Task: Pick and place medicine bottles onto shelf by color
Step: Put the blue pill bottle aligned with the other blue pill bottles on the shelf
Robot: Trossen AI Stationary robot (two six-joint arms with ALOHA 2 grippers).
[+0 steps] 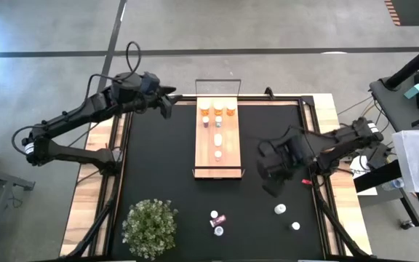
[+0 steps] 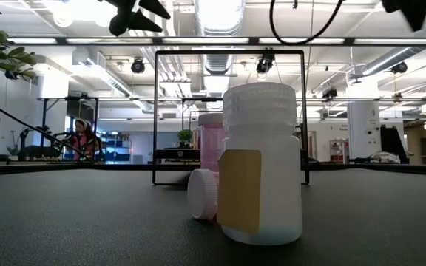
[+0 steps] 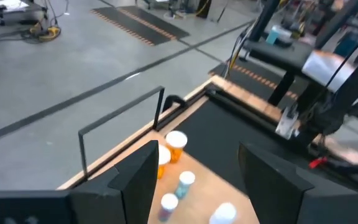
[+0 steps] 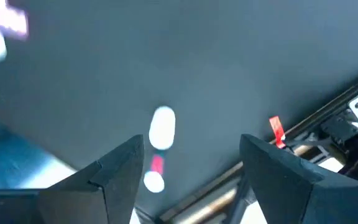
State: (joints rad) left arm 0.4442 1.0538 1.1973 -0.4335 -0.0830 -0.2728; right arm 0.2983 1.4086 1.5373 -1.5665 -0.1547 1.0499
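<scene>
Bottles sit in 2 places. On the shelf, a pale wood board lying lengthwise down the middle of the black mat, 3 orange bottles stand in a row at the far end, with 4 white-capped ones behind them, 2 side by side and then 2 in a line along the board's long axis. Loose bottles remain on the mat at the near edge: 2 white-capped ones with a small pink item between them near the plant, and 2 more white bottles toward the right.

Right gripper hangs over the mat just right of the shelf's near end, its fingers spread wide and holding nothing. From its wrist view, a white bottle lies on the dark mat ahead, between the 2 open fingers but well beyond them. That right-hand pair lies on the near side of this gripper, so the right arm is clearly the closer one for the next pick, and a reach toward the near edge looks likely.

Left gripper waits by the far left corner of the shelf, fingers parted and empty, looking down on the orange row.
</scene>
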